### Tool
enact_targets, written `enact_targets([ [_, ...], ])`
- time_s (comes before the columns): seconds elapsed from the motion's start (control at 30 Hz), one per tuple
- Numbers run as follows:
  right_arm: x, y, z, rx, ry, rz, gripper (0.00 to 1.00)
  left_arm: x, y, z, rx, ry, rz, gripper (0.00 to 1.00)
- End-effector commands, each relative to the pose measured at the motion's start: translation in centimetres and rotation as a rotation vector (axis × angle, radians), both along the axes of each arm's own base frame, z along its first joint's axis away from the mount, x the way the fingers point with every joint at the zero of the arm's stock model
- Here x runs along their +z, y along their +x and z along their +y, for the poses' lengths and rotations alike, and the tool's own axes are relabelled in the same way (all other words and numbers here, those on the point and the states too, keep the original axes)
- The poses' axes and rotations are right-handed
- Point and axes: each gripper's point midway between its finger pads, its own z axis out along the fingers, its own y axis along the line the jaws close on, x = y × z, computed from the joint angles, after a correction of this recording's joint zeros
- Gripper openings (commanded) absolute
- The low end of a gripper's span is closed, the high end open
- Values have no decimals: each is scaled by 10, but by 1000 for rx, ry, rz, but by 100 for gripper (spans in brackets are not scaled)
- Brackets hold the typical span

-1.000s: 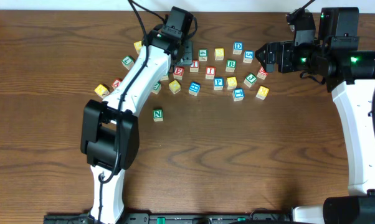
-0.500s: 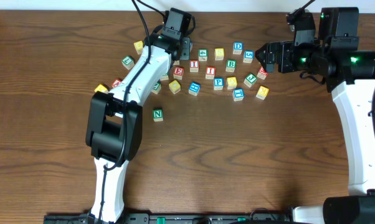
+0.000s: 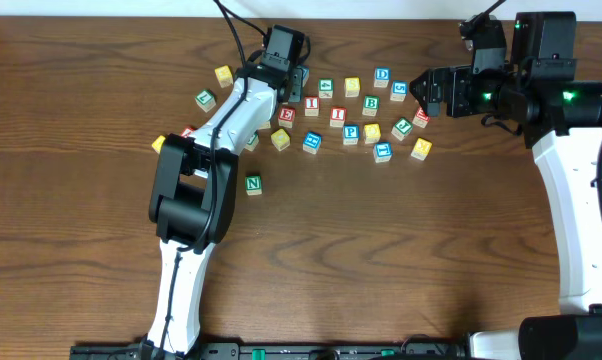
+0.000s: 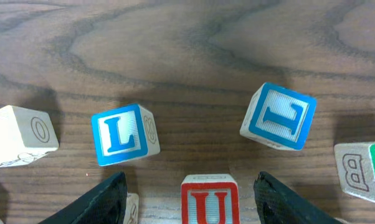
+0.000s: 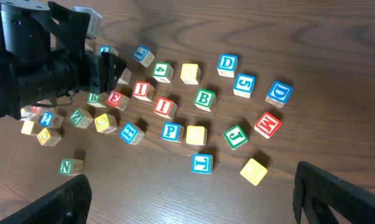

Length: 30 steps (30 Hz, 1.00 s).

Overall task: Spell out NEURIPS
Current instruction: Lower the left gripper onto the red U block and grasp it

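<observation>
Here the left gripper (image 4: 190, 180), jaws parted, straddles the red U cube (image 4: 209, 200) without gripping it; far right, the right gripper (image 5: 190, 177) gapes wide, empty.

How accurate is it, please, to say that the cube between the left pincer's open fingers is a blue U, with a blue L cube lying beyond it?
Nearly: the U cube between the open fingers of the left pincer is red, not blue, as the left wrist view shows. The blue L cube does lie beyond it.
</observation>
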Motion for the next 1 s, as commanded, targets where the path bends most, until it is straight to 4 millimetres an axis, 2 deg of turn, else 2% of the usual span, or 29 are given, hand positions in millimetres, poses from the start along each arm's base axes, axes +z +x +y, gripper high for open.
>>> enact_targets([
  [0.0,-4,0,0,10,-1,7,99,-8,3,6,5,33,3,64],
  [0.17,-4,0,0,10,-1,7,99,-25,0,8,6,45,37,64],
  [0.43,-4,0,0,10,-1,7,99,-24,2,7,5,40,25,64],
  [0.6,-4,0,0,9,-1,7,99,-25,1,6,7,40,29,55],
  [0.97,-4,0,0,10,-1,7,99,-29,-6,-2,-2,37,48,47],
])
